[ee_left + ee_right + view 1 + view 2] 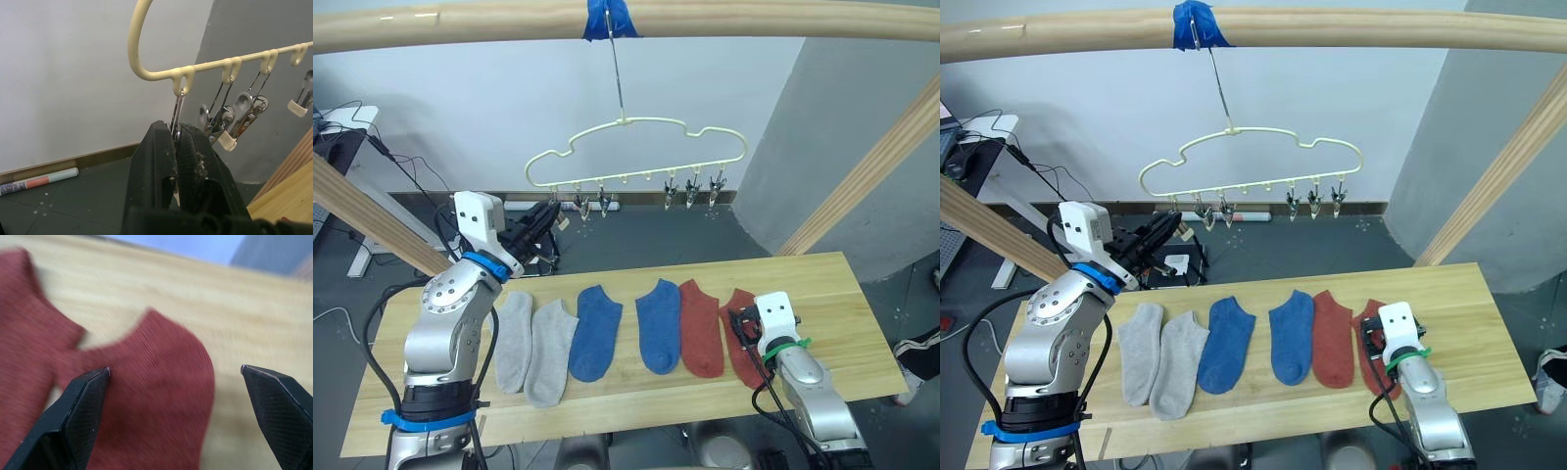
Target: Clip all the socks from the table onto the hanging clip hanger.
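Observation:
Several socks lie in a row on the wooden table (842, 294): two light grey (514, 338), two blue (596, 331) and two rust-red (702, 326). Above and behind them the pale-yellow clip hanger (636, 147) hangs by its hook from the top pole. My left gripper (548, 217) is raised to the hanger's left end. In the left wrist view its fingers (156, 161) are shut on the leftmost metal clip (177, 105). My right gripper (175, 369) is open low over the rightmost rust-red sock (156, 396), one fingertip above it and the other just past its right edge.
A thick wooden pole (754, 20) with blue tape (607, 18) runs across the top. Slanted wooden beams (862, 186) stand at both sides of the table. Other clips (244, 112) hang to the right of the held one. A paper tube (36, 181) lies on the dark floor.

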Robot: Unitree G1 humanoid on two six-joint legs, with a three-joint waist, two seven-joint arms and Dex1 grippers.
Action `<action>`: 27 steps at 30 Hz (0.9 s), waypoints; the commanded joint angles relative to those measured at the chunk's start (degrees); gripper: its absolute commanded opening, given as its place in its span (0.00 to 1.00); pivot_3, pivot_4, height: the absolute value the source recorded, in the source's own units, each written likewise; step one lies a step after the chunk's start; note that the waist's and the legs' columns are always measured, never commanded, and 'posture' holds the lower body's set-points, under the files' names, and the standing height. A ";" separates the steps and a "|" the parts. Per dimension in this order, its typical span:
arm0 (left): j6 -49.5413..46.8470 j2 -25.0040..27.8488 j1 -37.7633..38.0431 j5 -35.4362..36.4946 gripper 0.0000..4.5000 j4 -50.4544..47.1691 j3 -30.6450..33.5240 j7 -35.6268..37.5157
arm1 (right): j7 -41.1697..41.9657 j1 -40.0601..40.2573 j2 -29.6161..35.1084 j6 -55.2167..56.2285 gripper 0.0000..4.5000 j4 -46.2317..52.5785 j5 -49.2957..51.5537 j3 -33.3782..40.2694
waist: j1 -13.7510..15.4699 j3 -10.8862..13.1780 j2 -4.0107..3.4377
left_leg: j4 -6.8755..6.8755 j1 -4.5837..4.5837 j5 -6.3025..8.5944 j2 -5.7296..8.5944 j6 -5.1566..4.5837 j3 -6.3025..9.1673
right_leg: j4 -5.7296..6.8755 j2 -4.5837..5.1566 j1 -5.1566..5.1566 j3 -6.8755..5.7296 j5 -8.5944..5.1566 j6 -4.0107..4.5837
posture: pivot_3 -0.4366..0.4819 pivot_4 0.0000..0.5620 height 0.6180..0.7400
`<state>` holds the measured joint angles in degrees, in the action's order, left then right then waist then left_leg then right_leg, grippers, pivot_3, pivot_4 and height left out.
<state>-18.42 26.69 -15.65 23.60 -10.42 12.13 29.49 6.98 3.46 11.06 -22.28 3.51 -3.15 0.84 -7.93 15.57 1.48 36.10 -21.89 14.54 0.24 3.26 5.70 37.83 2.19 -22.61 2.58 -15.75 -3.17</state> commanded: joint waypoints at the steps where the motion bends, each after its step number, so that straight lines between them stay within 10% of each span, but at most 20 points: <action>1: -0.04 0.37 0.25 0.39 0.00 -1.84 0.41 0.21 | -0.57 -0.09 -1.27 -2.83 1.00 -0.39 2.48 2.41 | -0.08 0.00 0.00 | -0.01 -0.01 0.00 0.00 0.00 -0.02 | 0.00 0.00 -0.02 0.01 0.00 0.00 | 0.24 0.50 1.00; 8: -0.44 0.60 0.40 0.67 0.00 -2.21 0.49 0.42 | 1.05 -1.16 -2.62 -7.28 1.00 -1.38 5.74 3.98 | -0.08 0.00 0.00 | -0.01 0.01 0.00 -0.01 0.00 -0.04 | 0.01 -0.01 -0.02 0.02 0.00 0.00 | 0.25 0.50 1.00; 21: -2.88 1.42 0.37 2.41 0.00 -3.01 0.76 1.87 | 4.15 0.09 -0.31 -5.95 0.04 -0.03 6.24 1.89 | -0.03 0.00 0.00 | -0.01 0.01 0.00 0.00 0.00 -0.04 | 0.01 0.00 -0.02 0.02 -0.03 -0.05 | 0.25 0.51 1.00; 27: -7.22 2.35 0.26 6.23 0.00 -4.91 1.30 2.97 | 10.27 -0.97 5.42 -1.52 0.00 5.23 5.31 -1.88 | -0.09 0.08 -0.02 | -0.02 0.00 0.00 0.00 0.00 -0.04 | 0.00 -0.01 -0.02 0.01 -0.05 -0.08 | 0.25 0.51 1.00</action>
<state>-24.11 28.03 -15.50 27.74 -12.47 12.23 31.65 14.58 2.87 14.82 -25.98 4.51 2.86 -0.12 -8.02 15.66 1.46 36.09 -21.90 14.54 0.24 3.26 5.62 37.83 2.19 -22.65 2.63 -15.80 -3.26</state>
